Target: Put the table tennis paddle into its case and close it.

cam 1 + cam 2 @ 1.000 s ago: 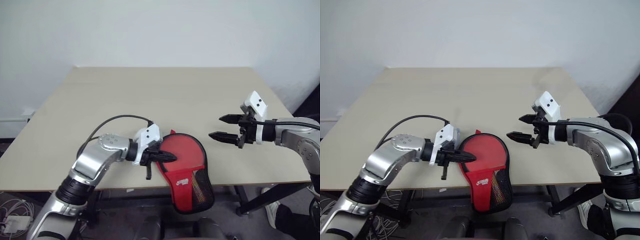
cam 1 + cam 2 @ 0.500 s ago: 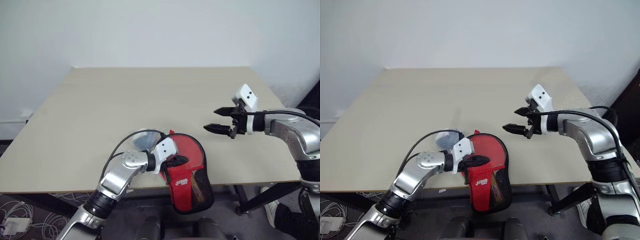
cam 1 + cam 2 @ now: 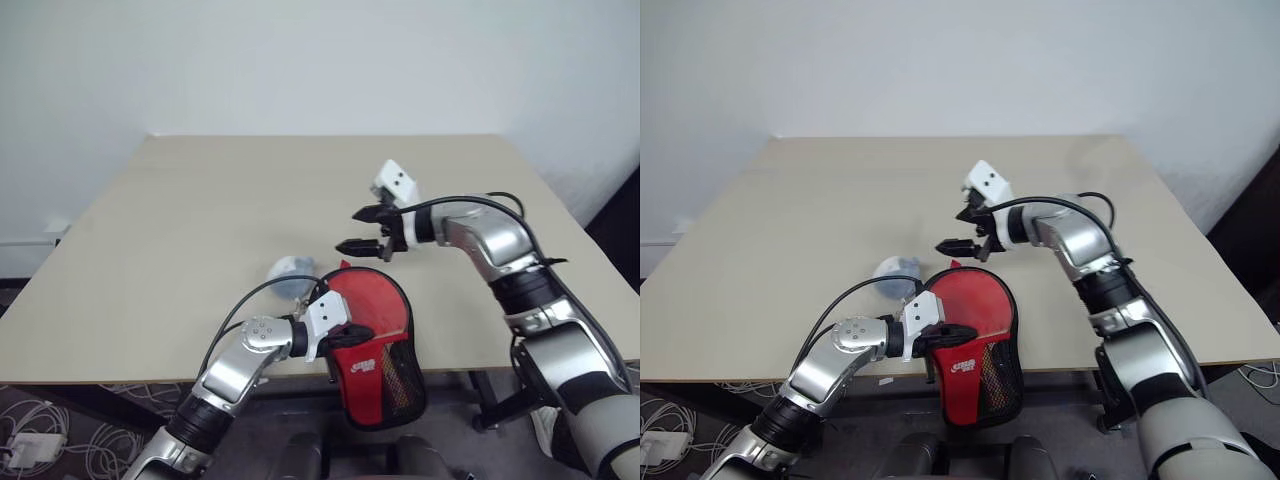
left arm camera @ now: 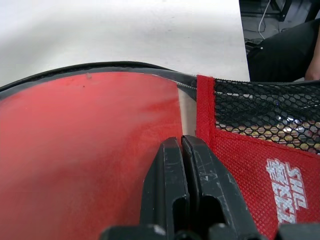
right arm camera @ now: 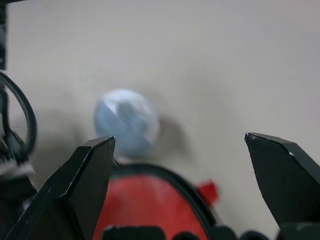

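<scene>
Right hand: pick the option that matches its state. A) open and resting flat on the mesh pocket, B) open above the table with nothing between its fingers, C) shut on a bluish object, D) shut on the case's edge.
B: the right hand hangs open over the table, beyond the case, its fingers spread and holding nothing.

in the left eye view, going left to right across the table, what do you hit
small bluish round thing → left gripper, shut on the case → right gripper, open above the table; the red case spans under both, so I leave it out.
</scene>
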`<state>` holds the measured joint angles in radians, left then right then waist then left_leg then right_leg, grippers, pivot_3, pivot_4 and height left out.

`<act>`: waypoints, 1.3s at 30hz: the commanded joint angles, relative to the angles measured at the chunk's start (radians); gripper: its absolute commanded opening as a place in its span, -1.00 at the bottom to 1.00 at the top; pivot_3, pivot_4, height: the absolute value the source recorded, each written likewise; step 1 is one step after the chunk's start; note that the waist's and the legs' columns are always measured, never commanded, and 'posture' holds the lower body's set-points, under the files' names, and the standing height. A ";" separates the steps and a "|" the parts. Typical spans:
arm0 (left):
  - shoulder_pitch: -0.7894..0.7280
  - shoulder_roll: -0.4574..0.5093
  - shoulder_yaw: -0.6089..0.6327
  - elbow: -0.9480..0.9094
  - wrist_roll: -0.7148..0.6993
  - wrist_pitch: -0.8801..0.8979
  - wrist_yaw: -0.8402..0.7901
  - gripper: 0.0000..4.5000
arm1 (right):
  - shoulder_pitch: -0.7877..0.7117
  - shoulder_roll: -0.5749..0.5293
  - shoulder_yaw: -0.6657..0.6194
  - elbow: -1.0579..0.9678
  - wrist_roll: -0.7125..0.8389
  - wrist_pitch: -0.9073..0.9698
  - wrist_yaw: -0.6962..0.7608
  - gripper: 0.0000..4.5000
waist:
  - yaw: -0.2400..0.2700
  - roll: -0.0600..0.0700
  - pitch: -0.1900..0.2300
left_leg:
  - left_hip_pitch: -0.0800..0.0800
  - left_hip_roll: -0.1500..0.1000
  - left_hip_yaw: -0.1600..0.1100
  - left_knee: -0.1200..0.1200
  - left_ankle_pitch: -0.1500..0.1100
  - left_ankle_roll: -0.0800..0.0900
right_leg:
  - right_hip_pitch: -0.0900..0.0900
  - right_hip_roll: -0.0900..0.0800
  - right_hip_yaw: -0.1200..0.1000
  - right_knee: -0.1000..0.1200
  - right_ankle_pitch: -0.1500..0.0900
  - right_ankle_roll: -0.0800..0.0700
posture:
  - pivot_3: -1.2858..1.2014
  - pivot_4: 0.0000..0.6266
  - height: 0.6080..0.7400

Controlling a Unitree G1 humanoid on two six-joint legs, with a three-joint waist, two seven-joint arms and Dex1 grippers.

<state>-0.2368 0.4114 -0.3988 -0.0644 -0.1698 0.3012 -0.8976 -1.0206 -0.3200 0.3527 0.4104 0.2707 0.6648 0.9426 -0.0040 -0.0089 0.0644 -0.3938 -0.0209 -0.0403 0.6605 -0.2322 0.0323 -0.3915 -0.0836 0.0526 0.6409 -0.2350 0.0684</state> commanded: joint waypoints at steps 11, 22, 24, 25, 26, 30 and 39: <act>0.052 0.031 -0.018 -0.031 0.019 0.033 -0.021 -0.98 | -0.178 0.251 0.009 0.455 -0.158 -0.231 0.086 1.00 | -0.023 0.004 -0.003 | 0.000 -0.001 -0.002 -0.002 0.000 -0.001 | 0.000 0.000 -0.001 0.001 0.000 0.000 | 0.03 -1.00 1.00; 0.067 0.053 -0.015 -0.045 0.016 0.045 -0.025 -0.98 | -0.188 0.338 -0.022 0.605 -0.226 -0.283 0.066 1.00 | -0.044 0.007 -0.005 | 0.001 -0.001 -0.006 -0.008 0.002 -0.004 | -0.001 0.002 -0.001 0.002 0.000 0.000 | 0.03 -1.00 1.00; 0.069 0.054 -0.014 -0.046 0.016 0.047 -0.025 -0.98 | -0.191 0.348 -0.031 0.621 -0.233 -0.286 0.060 1.00 | -0.044 0.007 -0.005 | 0.001 -0.001 -0.006 -0.009 0.002 -0.004 | -0.001 0.002 -0.001 0.002 0.000 0.000 | 0.03 -1.00 1.00; 0.070 0.054 -0.014 -0.046 0.017 0.047 -0.025 -0.98 | -0.193 0.352 -0.036 0.629 -0.236 -0.291 0.057 1.00 | -0.044 0.007 -0.005 | 0.002 -0.001 -0.006 -0.009 0.002 -0.004 | -0.001 0.002 -0.001 0.002 0.000 0.000 | 0.03 -1.00 1.00; 0.071 0.055 -0.013 -0.046 0.017 0.047 -0.025 -0.98 | -0.194 0.356 -0.041 0.635 -0.240 -0.295 0.055 1.00 | -0.044 0.007 -0.005 | 0.002 -0.001 -0.006 -0.009 0.002 -0.004 | -0.001 0.002 -0.001 0.002 0.000 0.000 | 0.03 -1.00 1.00; 0.077 0.059 -0.011 -0.049 0.017 0.051 -0.026 -0.98 | -0.195 0.368 -0.053 0.651 -0.250 -0.305 0.052 1.00 | -0.045 0.008 -0.005 | 0.002 -0.001 -0.006 -0.009 0.002 -0.004 | -0.001 0.002 -0.001 0.002 0.000 0.000 | 0.03 -1.00 1.00; 0.073 0.057 -0.014 -0.041 0.016 0.053 -0.033 -1.00 | -0.195 0.387 -0.069 0.658 -0.270 -0.332 0.059 0.59 | -0.049 0.008 -0.005 | 0.002 -0.001 -0.007 -0.010 0.003 -0.005 | -0.001 0.002 -0.001 0.002 0.000 -0.001 | 0.03 -1.00 1.00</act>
<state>-0.1835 0.4572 -0.3750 -0.1300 -0.1693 0.3242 -0.9062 -1.1772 0.0634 0.3036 1.0876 0.0047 0.3636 0.9945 -0.0528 -0.0006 0.0589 -0.3916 -0.0218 -0.0472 0.6509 -0.2296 0.0275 -0.3924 -0.0811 0.0513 0.6428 -0.2350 0.0678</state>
